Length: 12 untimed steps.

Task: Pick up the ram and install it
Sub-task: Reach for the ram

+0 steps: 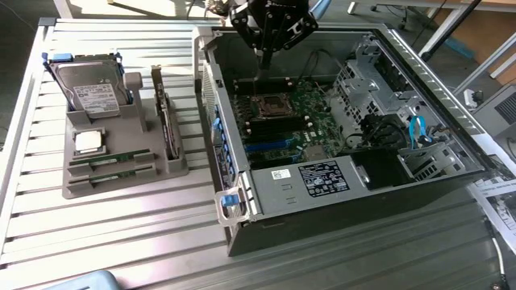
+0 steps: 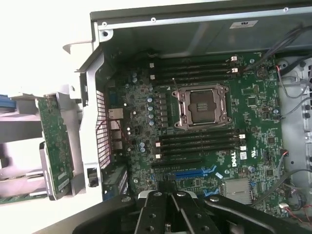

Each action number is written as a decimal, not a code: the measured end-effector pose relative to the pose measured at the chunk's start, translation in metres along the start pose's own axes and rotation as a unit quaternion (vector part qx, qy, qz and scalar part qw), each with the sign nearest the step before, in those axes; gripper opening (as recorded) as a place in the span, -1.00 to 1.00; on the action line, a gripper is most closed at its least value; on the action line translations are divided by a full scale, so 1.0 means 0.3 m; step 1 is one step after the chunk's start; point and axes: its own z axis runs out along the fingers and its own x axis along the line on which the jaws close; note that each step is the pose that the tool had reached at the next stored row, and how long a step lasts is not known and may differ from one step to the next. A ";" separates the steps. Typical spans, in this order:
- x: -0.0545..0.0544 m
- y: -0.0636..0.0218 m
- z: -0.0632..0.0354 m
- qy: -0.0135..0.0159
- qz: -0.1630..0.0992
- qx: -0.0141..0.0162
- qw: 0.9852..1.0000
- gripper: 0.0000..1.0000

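I read DELL on the motherboard [image 2: 243, 161], gripper [image 1: 260, 72] above it, jaws closed on nothing visible, ram [image 1: 109, 159] lying in grey tray [image 1: 121, 188]

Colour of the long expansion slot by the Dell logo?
The long plastic expansion slot is blue; clearest in the wrist view.

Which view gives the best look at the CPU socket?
The wrist view: the CPU socket faces the camera almost squarely, with nothing in front of it, so its metal frame and centre are plain. The exterior view shows the socket much smaller and at a slant.
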 end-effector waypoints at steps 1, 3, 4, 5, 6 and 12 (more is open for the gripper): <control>0.009 -0.001 0.000 0.000 0.000 0.000 1.000 -0.79; 0.024 -0.002 -0.001 0.000 0.000 0.000 1.000 -0.79; 0.035 -0.003 -0.001 0.000 0.000 0.000 1.000 -0.79; 0.045 -0.004 -0.001 0.000 0.000 0.000 1.000 -0.79; 0.052 -0.005 -0.001 0.000 0.000 0.000 1.000 -0.79; 0.093 -0.009 -0.003 0.000 0.000 0.000 1.000 -0.79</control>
